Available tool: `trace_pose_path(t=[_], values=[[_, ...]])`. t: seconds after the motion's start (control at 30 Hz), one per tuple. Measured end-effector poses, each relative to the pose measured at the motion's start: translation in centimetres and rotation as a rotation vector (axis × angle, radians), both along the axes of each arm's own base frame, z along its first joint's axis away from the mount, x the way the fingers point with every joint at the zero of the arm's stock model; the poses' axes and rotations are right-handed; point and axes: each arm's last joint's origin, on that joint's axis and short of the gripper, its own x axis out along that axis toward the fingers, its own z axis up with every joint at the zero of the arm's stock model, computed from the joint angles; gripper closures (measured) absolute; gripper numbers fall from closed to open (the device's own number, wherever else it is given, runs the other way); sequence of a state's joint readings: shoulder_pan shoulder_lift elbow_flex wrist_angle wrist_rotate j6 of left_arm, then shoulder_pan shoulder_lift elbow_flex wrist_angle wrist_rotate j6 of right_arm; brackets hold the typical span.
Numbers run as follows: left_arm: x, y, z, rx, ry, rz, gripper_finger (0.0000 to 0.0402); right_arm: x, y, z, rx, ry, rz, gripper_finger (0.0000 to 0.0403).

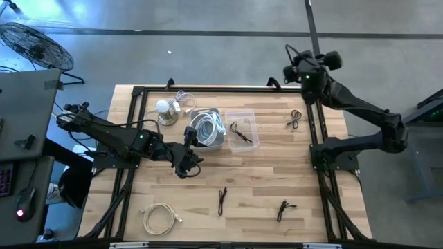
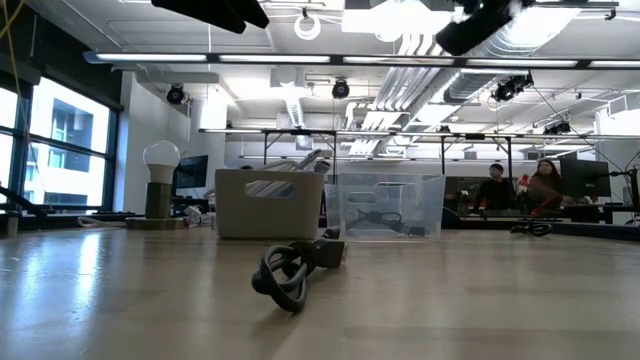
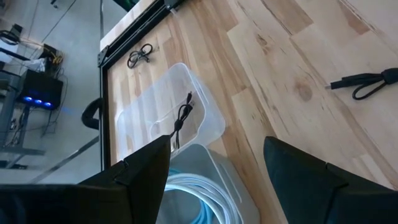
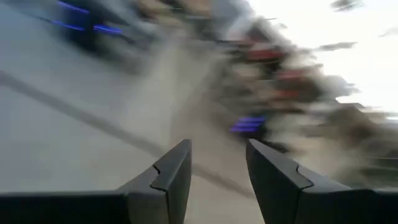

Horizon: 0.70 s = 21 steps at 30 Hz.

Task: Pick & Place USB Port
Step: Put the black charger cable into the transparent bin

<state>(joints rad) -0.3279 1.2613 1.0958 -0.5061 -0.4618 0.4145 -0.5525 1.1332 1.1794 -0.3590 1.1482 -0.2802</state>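
The left gripper [image 1: 185,166], fingers spread wide and empty, hovers near the table's middle beside the grey bin [image 1: 208,129] of white cable; the right gripper [image 1: 294,69], fingers parted and empty, hangs past the far edge. The USB cables look light, limp and thin, best pinched at the tied bundle's middle. I count four loose dark ones: near edge [image 1: 221,199], another [image 1: 284,209], far-right corner [image 1: 295,119], and inside the clear bin [image 1: 240,131], plus one white coil [image 1: 160,217].

light: bright ceiling strips [image 2: 330,60], window left
glare: sheen on table [image 2: 90,270]
blur: right wrist view heavily smeared
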Motion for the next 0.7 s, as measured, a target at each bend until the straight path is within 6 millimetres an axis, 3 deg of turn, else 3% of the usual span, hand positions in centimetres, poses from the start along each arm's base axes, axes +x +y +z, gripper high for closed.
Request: trace_pose_path(t=[0.13, 0.3, 0.5, 0.7], values=[[-0.1, 0.0, -0.1, 0.004, 0.013, 0.000, 0.0149, -1.3, -2.0, -1.7, 0.222, -0.275, 0.165, 0.0265], [-0.2, 0.1, -0.2, -0.004, 0.026, 0.009, 0.0149, -2.6, -2.9, -3.0, 0.370, -0.311, 0.122, 0.0267], [-0.2, 0.1, -0.2, -0.003, 0.030, 0.012, 0.0149, -4.8, -4.0, -4.3, 0.609, -0.522, 0.102, 0.0267], [-0.2, 0.1, -0.2, -0.003, 0.029, 0.012, 0.0149, -5.9, -4.2, -6.1, 0.823, -0.491, 0.042, 0.0268]])
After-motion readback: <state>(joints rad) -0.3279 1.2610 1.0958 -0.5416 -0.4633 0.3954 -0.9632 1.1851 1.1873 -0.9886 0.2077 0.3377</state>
